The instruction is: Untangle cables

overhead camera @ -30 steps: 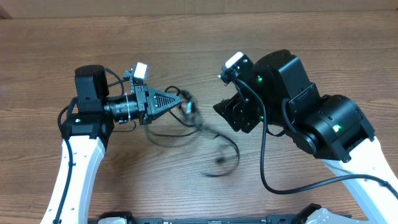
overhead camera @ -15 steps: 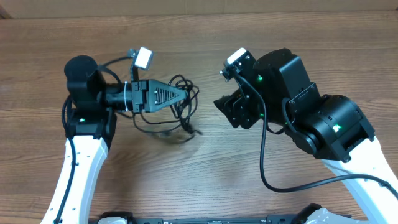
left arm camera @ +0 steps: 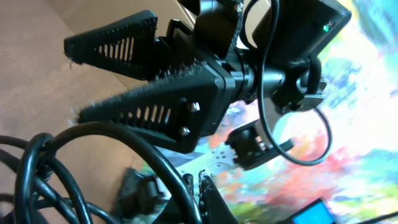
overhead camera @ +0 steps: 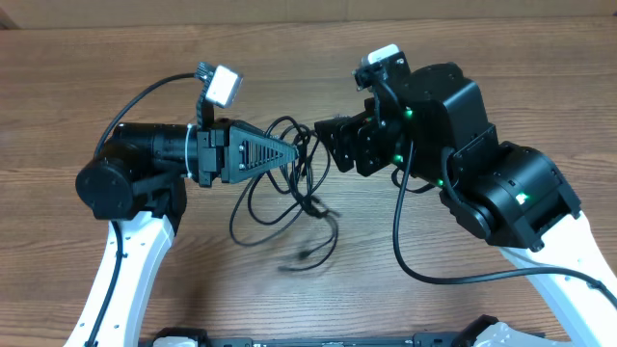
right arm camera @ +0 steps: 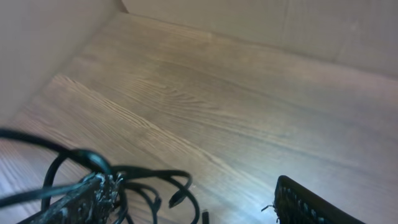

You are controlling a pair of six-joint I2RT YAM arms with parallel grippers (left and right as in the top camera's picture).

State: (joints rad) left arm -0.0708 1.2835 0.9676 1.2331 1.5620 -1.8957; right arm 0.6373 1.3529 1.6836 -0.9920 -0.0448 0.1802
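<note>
Wood table [overhead camera: 289, 58] | left fingers [overhead camera: 260, 154] pinch cables [overhead camera: 312, 204] | left wrist view: right fingers [left arm camera: 155, 112] spread wide

Both arms are built alike, with white lower links and black housings above. On the left arm [overhead camera: 120, 260] a small white camera block [overhead camera: 224, 85] is carried, fed by a thin black wire. The left gripper [overhead camera: 307, 146] is made as a black slotted wedge. On the right arm [overhead camera: 501, 193] green lights [overhead camera: 523, 198] are lit, and a thick black wire [overhead camera: 400, 246] is looped below. The right gripper [left arm camera: 71, 81] is fitted with ribbed black fingers [left arm camera: 143, 106] fixed by two screws [left arm camera: 185, 119].
</note>
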